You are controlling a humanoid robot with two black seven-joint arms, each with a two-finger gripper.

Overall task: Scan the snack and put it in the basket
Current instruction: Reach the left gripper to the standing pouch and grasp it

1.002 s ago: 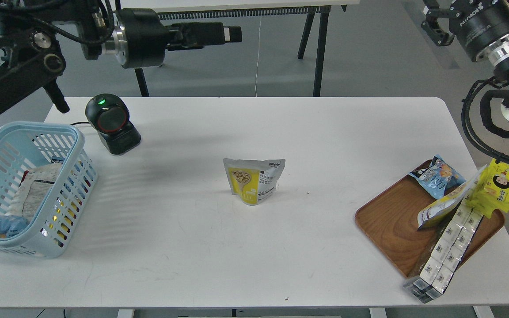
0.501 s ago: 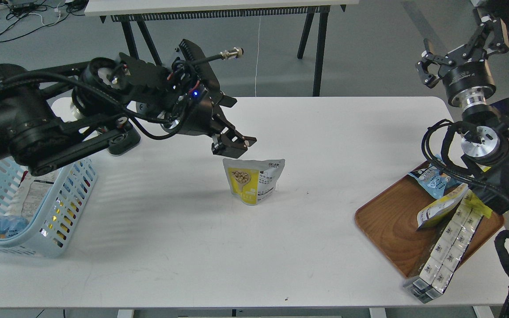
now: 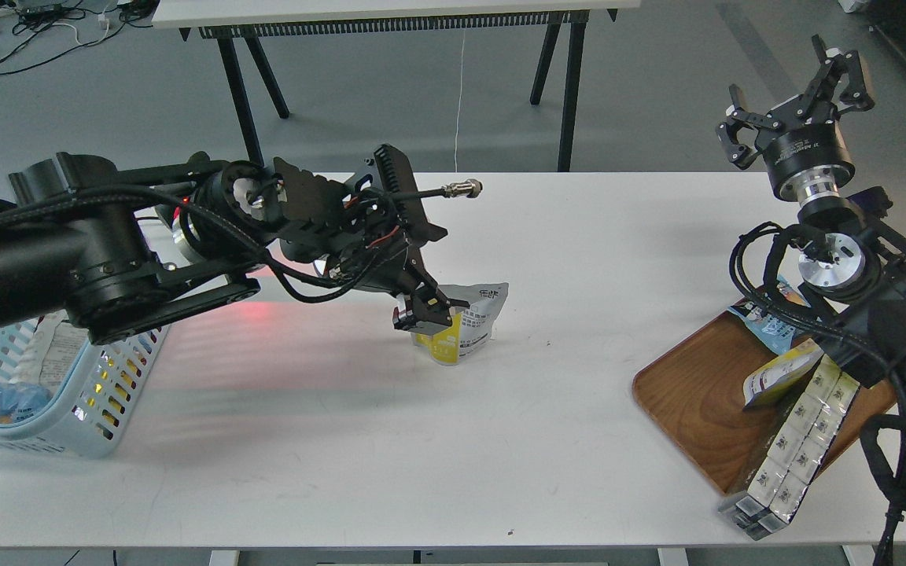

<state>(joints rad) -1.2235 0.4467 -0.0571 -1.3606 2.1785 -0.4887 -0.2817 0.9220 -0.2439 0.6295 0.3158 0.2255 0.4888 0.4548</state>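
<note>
My left end effector point(image 3: 427, 312) is at the top of the snack point(image 3: 465, 324), which stands on the counter point(image 3: 453, 440); finger state cannot be determined. Right end effector point(image 3: 795, 98) is raised, fingers apart. Remaining: grasp, scan, placement in the basket point(image 3: 68, 409) far left.

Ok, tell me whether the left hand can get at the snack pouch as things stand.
Probably yes. The left hand is already down at the pouch, covering its upper left part, and nothing stands between them. Whether its fingers have closed on it cannot be told from this view.
</note>
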